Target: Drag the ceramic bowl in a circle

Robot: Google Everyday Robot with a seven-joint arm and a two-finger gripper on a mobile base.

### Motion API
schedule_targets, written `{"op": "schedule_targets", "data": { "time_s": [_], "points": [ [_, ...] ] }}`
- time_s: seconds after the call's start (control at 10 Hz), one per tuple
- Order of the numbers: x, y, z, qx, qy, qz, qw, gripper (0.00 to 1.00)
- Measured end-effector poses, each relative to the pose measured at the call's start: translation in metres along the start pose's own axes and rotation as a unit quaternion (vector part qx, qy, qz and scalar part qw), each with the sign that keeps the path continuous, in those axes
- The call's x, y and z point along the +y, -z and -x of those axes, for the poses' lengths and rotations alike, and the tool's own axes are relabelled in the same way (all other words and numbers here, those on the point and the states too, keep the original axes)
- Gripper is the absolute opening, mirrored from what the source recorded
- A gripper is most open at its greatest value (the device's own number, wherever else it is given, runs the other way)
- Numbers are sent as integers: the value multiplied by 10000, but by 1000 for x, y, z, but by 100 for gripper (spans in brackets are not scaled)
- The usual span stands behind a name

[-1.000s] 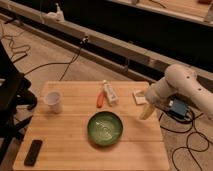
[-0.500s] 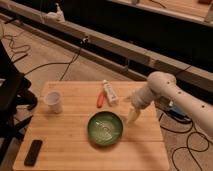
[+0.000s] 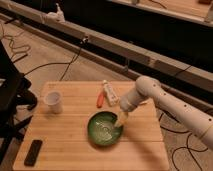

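The ceramic bowl [image 3: 104,129] is a wide, shallow, glossy green bowl with pale swirls inside. It sits on the wooden table [image 3: 75,145], right of the middle and near the front. My gripper [image 3: 120,121] hangs from the white arm [image 3: 165,102] that comes in from the right. It points down at the bowl's right rim, with its tip at or just inside the rim.
A small white cup [image 3: 53,101] stands at the table's left. An orange marker [image 3: 100,99] and a white tube [image 3: 109,92] lie behind the bowl. A black remote-like object [image 3: 33,152] lies at the front left corner. Cables run over the floor.
The arm has swung left from the table's right edge, and the gripper now reaches the bowl's right rim. The bowl stays where it was.
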Motion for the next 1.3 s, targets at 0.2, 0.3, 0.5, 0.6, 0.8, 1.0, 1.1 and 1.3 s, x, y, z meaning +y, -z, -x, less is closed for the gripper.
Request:
{"op": "schedule_targets", "data": {
  "time_s": [0.2, 0.3, 0.5, 0.6, 0.8, 1.0, 1.1, 1.3],
  "points": [
    [0, 0, 0, 1, 2, 5, 10000, 80],
    [0, 0, 0, -3, 3, 7, 10000, 80],
    [-2, -7, -4, -52, -26, 42, 10000, 80],
    [-3, -14, -5, -79, -26, 86, 9999, 80],
    [-4, -32, -5, -97, 20, 228, 9997, 80],
    [-7, -48, -9, -99, 28, 329, 9994, 80],
    [-10, -55, -13, -107, 10, 356, 9993, 80],
    [-19, -67, -21, -168, -60, 367, 9992, 79]
  ]
}}
